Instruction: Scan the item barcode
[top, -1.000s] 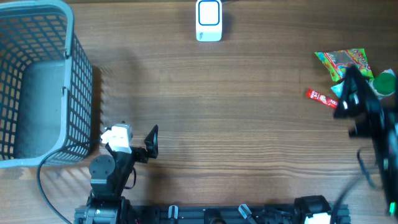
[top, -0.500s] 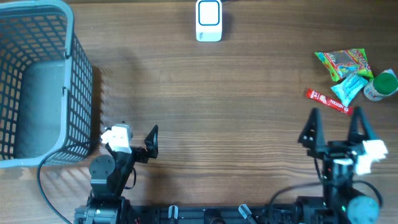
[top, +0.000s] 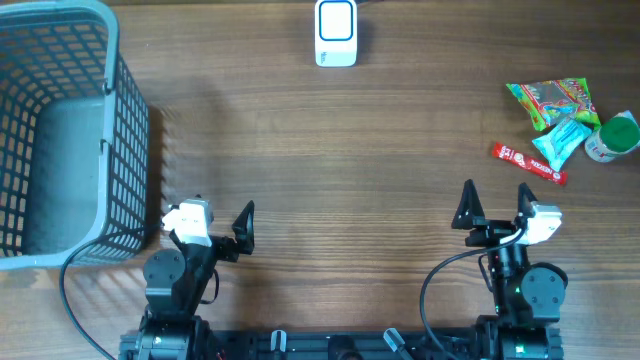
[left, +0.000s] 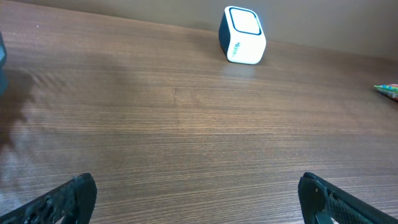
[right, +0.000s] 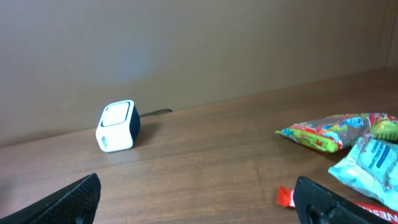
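The white and blue scanner (top: 335, 33) stands at the table's far edge, also seen in the left wrist view (left: 242, 34) and the right wrist view (right: 117, 126). At the right lie a colourful snack bag (top: 552, 100), a light blue packet (top: 560, 142) and a red bar (top: 528, 163). My right gripper (top: 495, 208) hovers open and empty near the front, short of the red bar (right: 286, 198). Over at the front left, my left gripper (top: 212, 232) is open too, with only bare wood between its fingers (left: 74, 196).
A grey mesh basket (top: 125, 150) fills the far left corner, just beyond the left gripper. A green-capped container (top: 615, 135) sits by the packets at the right edge. The snack bag (right: 329, 134) and blue packet (right: 370, 165) lie right of my right gripper.
My right arm has swung back from over the packets toward the front edge and leftward, still open and empty. The left arm has not moved.
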